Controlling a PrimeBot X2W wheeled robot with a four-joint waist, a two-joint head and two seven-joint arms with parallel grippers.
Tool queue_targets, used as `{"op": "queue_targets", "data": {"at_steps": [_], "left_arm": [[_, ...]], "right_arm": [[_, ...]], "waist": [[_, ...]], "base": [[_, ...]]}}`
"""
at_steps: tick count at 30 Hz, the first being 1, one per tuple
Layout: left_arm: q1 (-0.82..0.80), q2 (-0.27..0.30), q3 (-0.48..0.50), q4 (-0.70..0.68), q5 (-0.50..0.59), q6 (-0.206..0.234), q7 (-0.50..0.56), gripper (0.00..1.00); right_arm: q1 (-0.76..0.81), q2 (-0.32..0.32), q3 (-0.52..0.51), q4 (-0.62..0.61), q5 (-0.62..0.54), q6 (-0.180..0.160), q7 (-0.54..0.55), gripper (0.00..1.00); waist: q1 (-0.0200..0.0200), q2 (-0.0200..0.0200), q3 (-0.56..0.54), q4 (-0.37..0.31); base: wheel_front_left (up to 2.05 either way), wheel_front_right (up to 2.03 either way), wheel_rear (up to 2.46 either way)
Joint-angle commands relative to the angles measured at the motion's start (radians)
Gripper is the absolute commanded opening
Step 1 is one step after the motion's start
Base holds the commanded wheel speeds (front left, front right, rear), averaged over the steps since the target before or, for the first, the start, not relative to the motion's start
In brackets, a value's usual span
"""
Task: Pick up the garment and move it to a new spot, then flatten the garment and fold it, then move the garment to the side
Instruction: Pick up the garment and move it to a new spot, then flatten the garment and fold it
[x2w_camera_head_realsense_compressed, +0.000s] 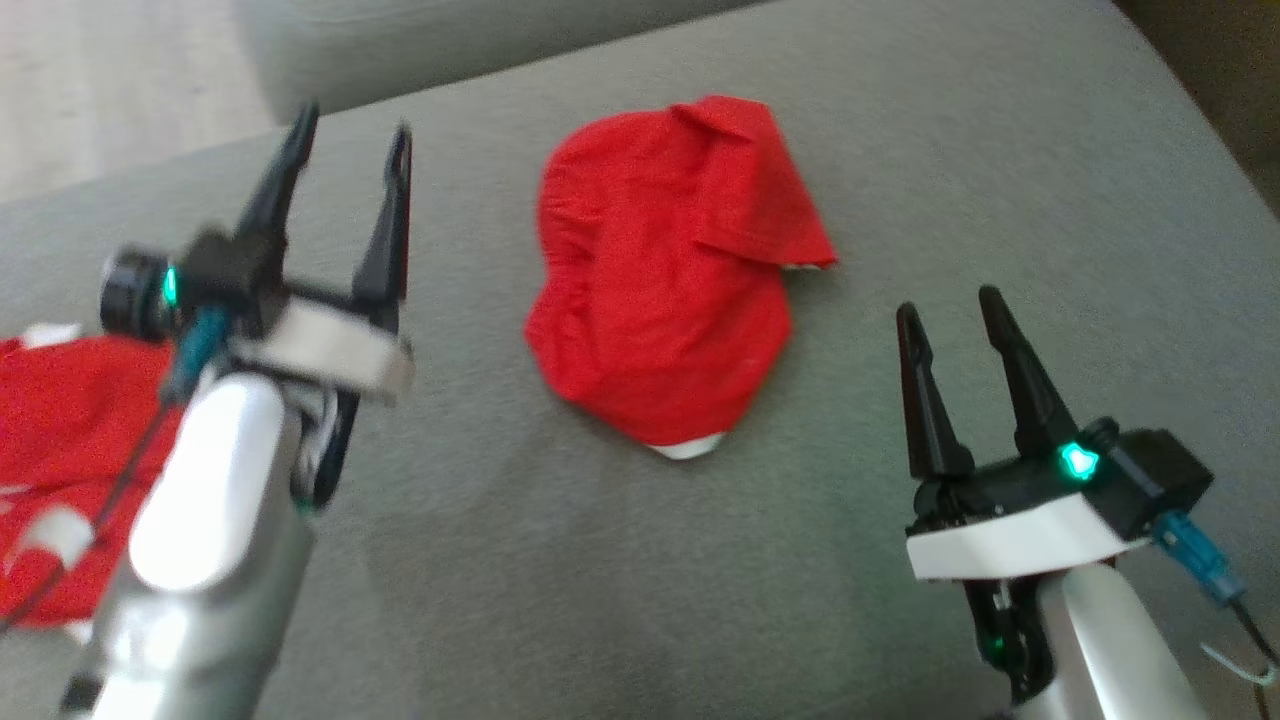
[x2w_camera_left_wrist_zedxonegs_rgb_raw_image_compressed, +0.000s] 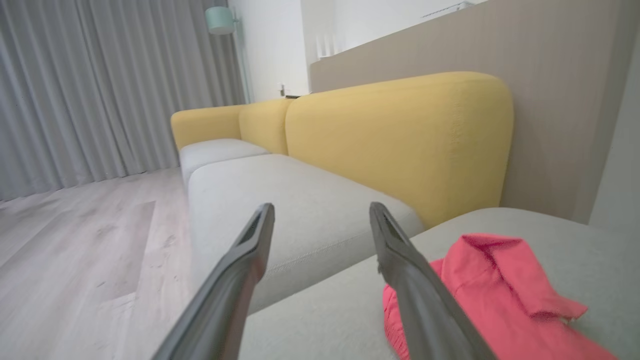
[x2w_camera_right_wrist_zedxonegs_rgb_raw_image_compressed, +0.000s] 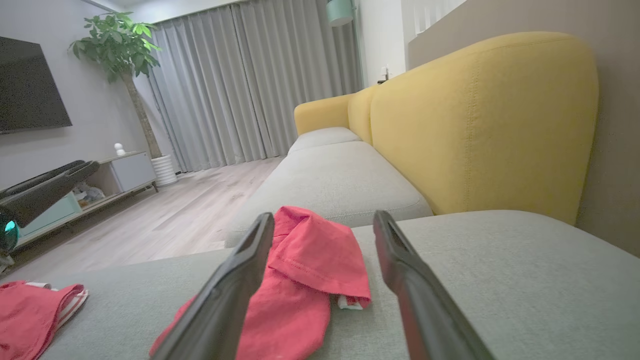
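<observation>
The garment is plain red with white trim. The seat cushion is grey, the sofa backrest mustard yellow.

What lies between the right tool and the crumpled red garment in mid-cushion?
Bare grey cushion separates the right tool from the red garment, per the head view.

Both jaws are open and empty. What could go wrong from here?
1. The red garment lies bunched with a flap folded over; a pinch may catch several layers, so it will not flatten.
2. The left gripper hangs near a second red garment, which it might drag.
</observation>
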Motion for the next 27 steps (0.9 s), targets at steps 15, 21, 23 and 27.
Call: {"op": "queue_targets", "data": {"at_steps": [15, 21, 23, 27], "left_arm": [[0.419, -0.046, 0.013, -0.151, -0.044, 0.121, -0.093, 1.00], [0.452, -0.073, 0.016, -0.168, -0.051, 0.135, -0.104, 1.00], [0.444, -0.072, 0.009, -0.174, -0.041, 0.133, -0.106, 1.00], [0.425, -0.074, 0.003, -0.175, -0.035, 0.129, -0.108, 1.00]], "right_arm": [[0.070, -0.004, -0.018, 0.027, -0.065, -0.001, -0.011, 1.00], [0.074, -0.004, -0.029, 0.029, -0.069, -0.001, -0.011, 1.00], [0.072, -0.004, -0.032, 0.030, -0.072, -0.001, -0.011, 1.00], [0.065, -0.004, -0.043, 0.036, -0.083, -0.001, -0.011, 1.00]], "waist": [[0.0000, 0.0000, -0.111, 0.222], [0.0000, 0.0000, -0.109, 0.247], [0.0000, 0.0000, -0.105, 0.258], [0.0000, 0.0000, -0.094, 0.277]], "base": [[0.00, 0.00, 0.00], [0.00, 0.00, 0.00], [0.00, 0.00, 0.00], [0.00, 0.00, 0.00]]}}
